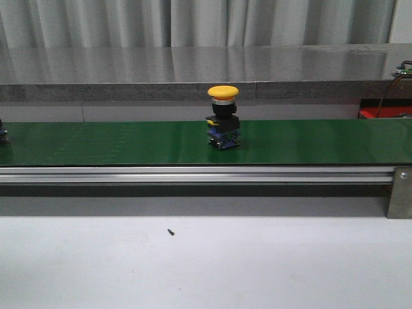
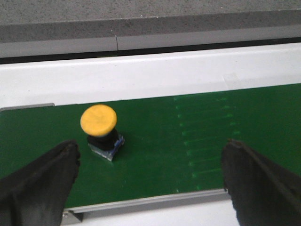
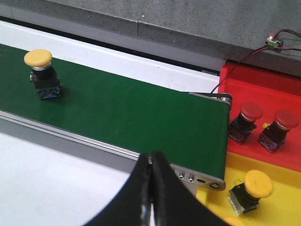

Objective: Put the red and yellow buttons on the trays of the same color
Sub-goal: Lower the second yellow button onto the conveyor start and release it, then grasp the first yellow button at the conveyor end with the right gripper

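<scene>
Left gripper (image 2: 150,183) gapes above the belt (image 2: 188,141), right gripper (image 3: 151,188) pinched together, empty. We judge the yellow button (image 1: 223,119) awaits pickup; next, straddle it, then carry to yellow tray (image 3: 282,207).

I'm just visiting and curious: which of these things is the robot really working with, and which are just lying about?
Part of the job:
yellow button on the green belt
red tray holding two red buttons
yellow tray with a yellow button

Just lying about:
small dark speck on the white table
little circuit board with wires

Grey curtain (image 1: 193,22) at back, grey stone ledge (image 1: 193,71), white tabletop (image 1: 206,264)
</scene>
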Available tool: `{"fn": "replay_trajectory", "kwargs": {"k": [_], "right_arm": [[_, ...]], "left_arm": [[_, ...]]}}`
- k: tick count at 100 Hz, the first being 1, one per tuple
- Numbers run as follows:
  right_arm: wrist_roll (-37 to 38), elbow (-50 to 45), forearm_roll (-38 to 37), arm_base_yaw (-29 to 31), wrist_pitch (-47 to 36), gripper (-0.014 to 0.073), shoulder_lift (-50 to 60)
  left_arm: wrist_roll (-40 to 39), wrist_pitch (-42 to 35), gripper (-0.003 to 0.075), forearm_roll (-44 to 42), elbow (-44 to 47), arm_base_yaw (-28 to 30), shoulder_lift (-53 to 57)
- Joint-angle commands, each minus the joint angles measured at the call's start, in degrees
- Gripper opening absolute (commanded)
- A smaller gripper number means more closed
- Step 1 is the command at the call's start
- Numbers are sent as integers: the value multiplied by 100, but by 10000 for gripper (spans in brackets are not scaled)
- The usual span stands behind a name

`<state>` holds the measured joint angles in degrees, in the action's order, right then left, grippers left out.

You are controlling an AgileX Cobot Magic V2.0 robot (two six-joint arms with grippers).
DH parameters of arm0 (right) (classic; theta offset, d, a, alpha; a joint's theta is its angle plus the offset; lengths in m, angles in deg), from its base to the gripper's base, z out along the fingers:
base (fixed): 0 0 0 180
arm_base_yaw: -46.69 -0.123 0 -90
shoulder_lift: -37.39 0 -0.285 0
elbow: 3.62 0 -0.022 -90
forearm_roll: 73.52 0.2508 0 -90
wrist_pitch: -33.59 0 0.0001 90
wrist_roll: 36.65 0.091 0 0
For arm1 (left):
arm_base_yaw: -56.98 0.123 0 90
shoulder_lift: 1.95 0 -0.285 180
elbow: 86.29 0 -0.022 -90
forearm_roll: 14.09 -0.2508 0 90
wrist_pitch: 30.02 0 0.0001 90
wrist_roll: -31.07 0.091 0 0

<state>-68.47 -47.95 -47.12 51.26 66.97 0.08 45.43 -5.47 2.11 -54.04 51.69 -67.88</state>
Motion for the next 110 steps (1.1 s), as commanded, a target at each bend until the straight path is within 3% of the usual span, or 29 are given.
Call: {"fn": "replay_trajectory", "kwargs": {"k": [1,17,45,68,78,93,100,110], "right_arm": [[-23,141,166,-18,-385,-118,-2],[-23,141,181,-18,-385,-118,-2],[-23,141,208,-18,-428,-118,-2],[-23,141,447,-18,-211,-81,-2],[-23,141,447,-18,114,84,-8],[-23,153,447,-18,217,442,-14],[-23,180,447,-18,173,503,-100],[-23,307,447,-18,208,504,-405]], "left_arm": [[4,-526,549,176,315,-58,587],[4,-656,395,176,1123,-58,1390],[4,-656,-22,176,1615,-58,2209],[4,-720,-20,176,1615,-58,2236],[4,-720,-19,176,1615,-58,2236],[4,-720,-20,176,1615,-58,2236],[4,-720,-20,176,1615,-58,2236],[4,-720,-20,176,1615,-58,2226]]}}
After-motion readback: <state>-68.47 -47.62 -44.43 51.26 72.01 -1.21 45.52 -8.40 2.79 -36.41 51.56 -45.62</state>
